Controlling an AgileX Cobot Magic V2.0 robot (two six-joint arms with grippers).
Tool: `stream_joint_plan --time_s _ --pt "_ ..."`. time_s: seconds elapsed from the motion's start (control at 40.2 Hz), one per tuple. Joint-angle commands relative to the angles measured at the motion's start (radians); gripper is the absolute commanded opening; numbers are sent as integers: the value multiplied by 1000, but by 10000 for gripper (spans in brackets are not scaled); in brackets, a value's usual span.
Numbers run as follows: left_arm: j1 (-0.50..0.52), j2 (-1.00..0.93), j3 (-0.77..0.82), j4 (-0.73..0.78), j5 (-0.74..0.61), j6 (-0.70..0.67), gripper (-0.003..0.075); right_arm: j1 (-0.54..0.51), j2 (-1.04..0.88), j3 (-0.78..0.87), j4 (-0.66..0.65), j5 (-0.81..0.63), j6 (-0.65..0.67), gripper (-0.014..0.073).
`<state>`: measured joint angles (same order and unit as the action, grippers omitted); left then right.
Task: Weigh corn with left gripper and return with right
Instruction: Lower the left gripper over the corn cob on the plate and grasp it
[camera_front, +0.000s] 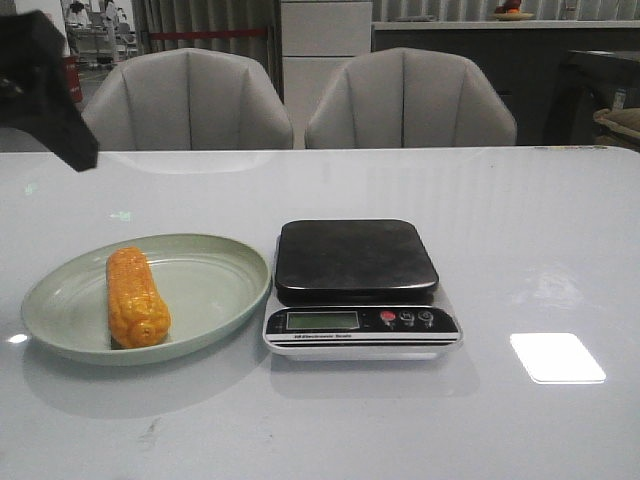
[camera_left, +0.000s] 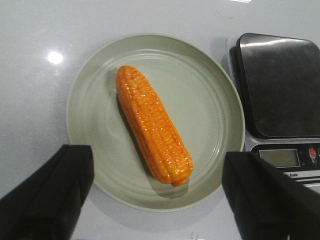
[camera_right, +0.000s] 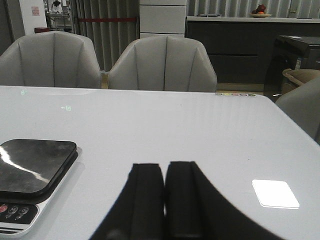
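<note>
Left gripper (camera_left: 157, 200) hangs above the pale green oval plate (camera_left: 220, 115) with its two black fingers (camera_left: 47, 195) spread wide, nothing between them. On that plate lies the orange-yellow corn cob (camera_left: 152, 131), flat and untouched, its length running diagonally across the dish. From the front, the plate (camera_front: 215, 290) sits at about nine o'clock of the digital kitchen scale with its dark steel platform (camera_front: 355, 260), their edges just beside each other on the glossy white surface (camera_front: 520, 240). The cob (camera_front: 136, 297) rests across the plate's middle. Right gripper (camera_right: 165, 200) hovers well above the surface at the scale's three o'clock side, its black fingers pressed together, holding nothing. Two grey upholstered chairs (camera_front: 410, 100) stand behind the surface.
</note>
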<state>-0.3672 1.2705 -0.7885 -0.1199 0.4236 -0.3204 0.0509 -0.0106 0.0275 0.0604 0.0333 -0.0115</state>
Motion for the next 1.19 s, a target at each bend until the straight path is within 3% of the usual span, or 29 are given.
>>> stream_joint_plan --time_s 0.0,0.771,0.846,1.02,1.169 --pt "-25 55 -68 -13 -69 -37 587 -5 -20 2 -13 -84 -10 164" --pt "-38 466 -261 -31 5 -62 571 -5 -20 2 -13 -84 -10 164" --pt "-38 476 -273 -43 6 -62 489 -5 -20 2 -13 -84 -10 164" --pt "-42 479 -333 -45 36 -48 102 -5 -20 2 -13 -84 -10 164" --pt "-81 479 -444 -45 69 -20 132 -5 -20 2 -13 -84 -10 164"
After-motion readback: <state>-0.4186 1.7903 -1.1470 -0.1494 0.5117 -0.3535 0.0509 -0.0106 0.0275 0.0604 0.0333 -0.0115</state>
